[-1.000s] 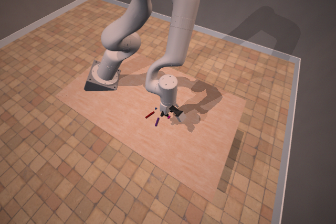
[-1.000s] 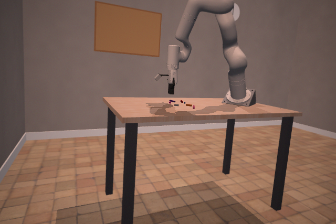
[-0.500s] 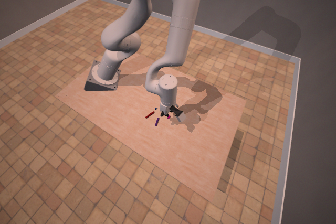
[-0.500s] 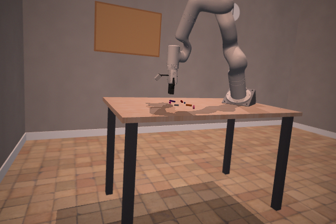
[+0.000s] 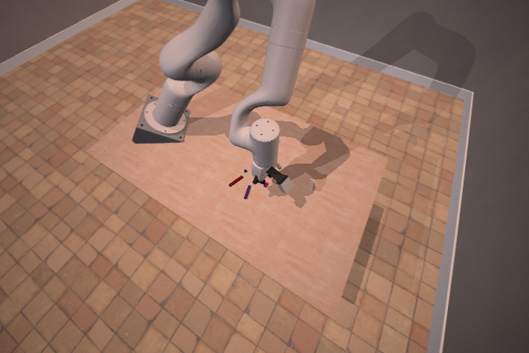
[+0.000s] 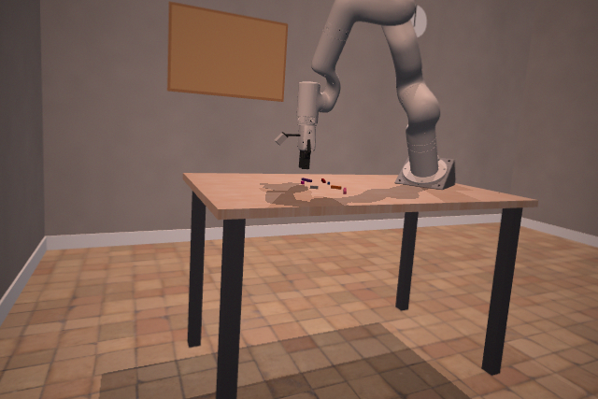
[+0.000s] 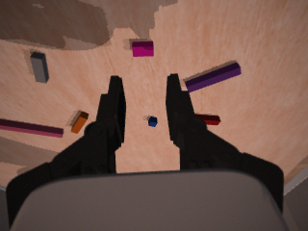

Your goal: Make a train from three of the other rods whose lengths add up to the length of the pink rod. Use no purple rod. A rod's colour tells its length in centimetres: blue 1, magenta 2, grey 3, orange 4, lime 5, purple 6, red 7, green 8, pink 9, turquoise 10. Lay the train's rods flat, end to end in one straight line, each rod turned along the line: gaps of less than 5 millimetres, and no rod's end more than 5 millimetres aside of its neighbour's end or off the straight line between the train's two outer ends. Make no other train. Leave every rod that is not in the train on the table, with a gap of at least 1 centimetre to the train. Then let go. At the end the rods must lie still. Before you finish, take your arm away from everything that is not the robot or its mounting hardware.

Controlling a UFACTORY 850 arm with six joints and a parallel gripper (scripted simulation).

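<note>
My gripper (image 7: 144, 89) (image 5: 259, 180) (image 6: 304, 164) hangs above the table, its fingers partly closed with a clear gap and nothing between them. In the wrist view a small blue cube (image 7: 152, 121) (image 5: 245, 170) lies on the table below, between the fingers. A magenta rod (image 7: 142, 48) (image 5: 266, 184) lies ahead. A purple rod (image 7: 213, 76) (image 5: 247, 192) and a red rod (image 7: 208, 118) (image 5: 235, 180) lie to the right, the red one partly hidden by a finger. A grey rod (image 7: 38, 66), an orange rod (image 7: 79, 121) and the long pink rod (image 7: 31, 127) lie to the left.
The rods lie scattered near the middle of the wooden table (image 5: 298, 233) (image 6: 241, 201). The arm's base (image 5: 164, 125) (image 6: 427, 175) stands at the middle of one short edge. The arm's shadow falls across the table near the rods.
</note>
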